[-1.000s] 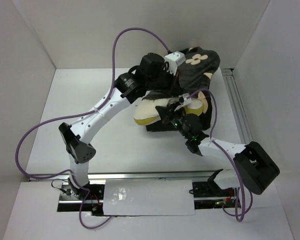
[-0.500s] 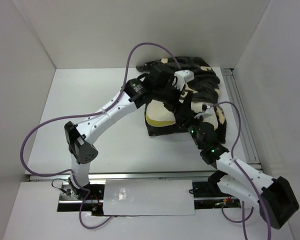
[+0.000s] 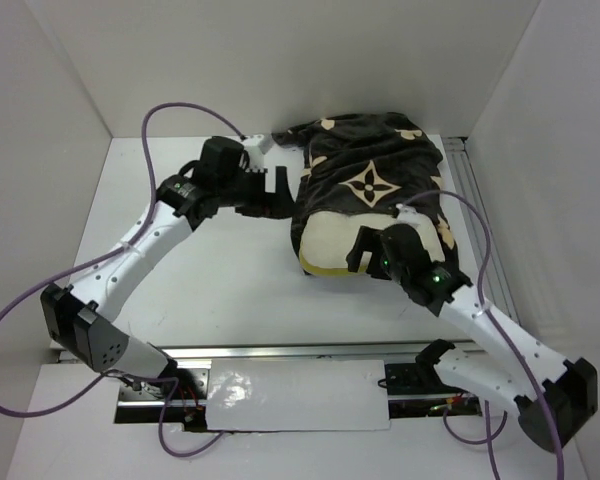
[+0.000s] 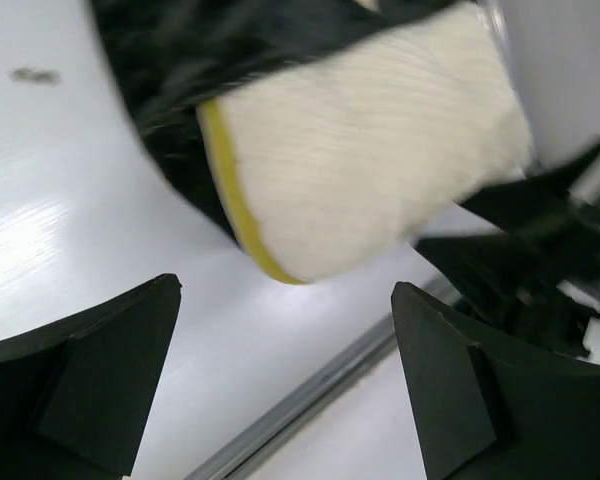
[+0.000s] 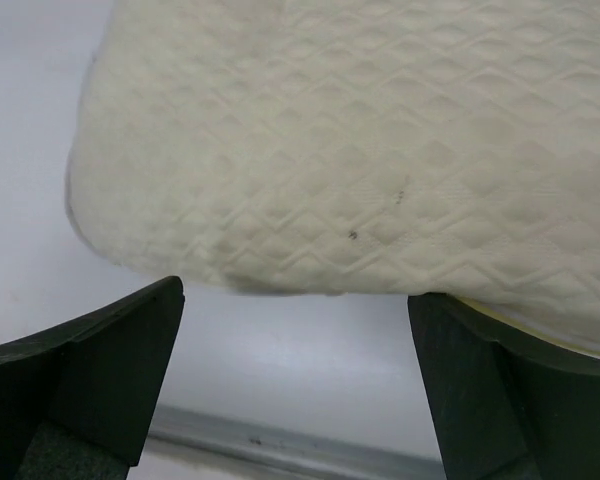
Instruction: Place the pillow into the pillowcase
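Top external view: the pillowcase [image 3: 365,180] lies on the white table [image 3: 210,270] with the pillow [image 3: 330,245] partly inside it. The pillow's far part is covered by the dark flower-printed fabric, while its cream near end with the pale yellow edge sticks out of the opening. The left gripper [image 3: 285,190] sits just to the left of the pillow, beside the pillowcase's left edge. Its jaws are spread wide and there is nothing between them. The right gripper [image 3: 360,252] is at the pillow's near end, near the middle of that end, with its jaws also wide apart and clamping nothing. Left wrist view: the left gripper [image 4: 285,290] has both dark fingers [image 4: 100,370] far apart over bare table, and the pillow [image 4: 370,150] is beyond them, clear of both. The pillow's yellow seam curves along its left side, the pillowcase [image 4: 180,60] is bunched over its far part, and dark parts of the right arm [image 4: 520,260] stand to its right. Right wrist view: the right gripper [image 5: 295,290] stands fully open with a finger at each lower corner. The quilted end of the pillow [image 5: 360,150] fills the view just beyond the fingers and is not pinched. Whether the right finger touches the pillow cannot be told.
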You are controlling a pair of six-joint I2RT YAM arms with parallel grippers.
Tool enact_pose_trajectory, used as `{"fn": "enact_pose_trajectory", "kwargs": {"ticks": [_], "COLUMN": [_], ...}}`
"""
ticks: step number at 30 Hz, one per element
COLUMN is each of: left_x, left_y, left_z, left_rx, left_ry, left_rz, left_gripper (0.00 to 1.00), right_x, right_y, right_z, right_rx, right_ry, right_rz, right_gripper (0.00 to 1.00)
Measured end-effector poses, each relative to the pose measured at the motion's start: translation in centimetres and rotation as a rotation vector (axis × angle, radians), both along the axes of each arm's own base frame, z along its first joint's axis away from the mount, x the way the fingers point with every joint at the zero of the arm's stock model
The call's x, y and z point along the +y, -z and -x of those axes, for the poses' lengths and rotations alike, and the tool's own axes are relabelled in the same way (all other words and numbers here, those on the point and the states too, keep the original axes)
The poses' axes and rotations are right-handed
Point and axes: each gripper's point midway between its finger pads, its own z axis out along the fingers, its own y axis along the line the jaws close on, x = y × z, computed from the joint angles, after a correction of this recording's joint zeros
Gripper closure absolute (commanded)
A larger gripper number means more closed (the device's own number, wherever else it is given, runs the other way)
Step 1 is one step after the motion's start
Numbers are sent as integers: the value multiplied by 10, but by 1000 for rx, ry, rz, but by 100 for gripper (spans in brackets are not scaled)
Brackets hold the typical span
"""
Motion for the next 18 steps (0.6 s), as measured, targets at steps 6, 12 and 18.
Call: {"fn": "enact_pose_trajectory", "kwargs": {"ticks": [6,12,18], "left_x": [39,53,67], "left_y": [84,149,148], "left_z": [-34,-27,-40], "left_rx": [186,345,328], "left_ry": [-161,-173,-220], "left_rz": [-59,-93,-41], "left_gripper": [6,0,0], "right_x": [36,91,106], "right_y": [-16,-53,-7], "right_z": [12,1,-16], "right_rx": [137,63,113], "right_ry": [-205,-305,-230], "right_rz": [157,245,373], "right_gripper": [0,0,0]}}
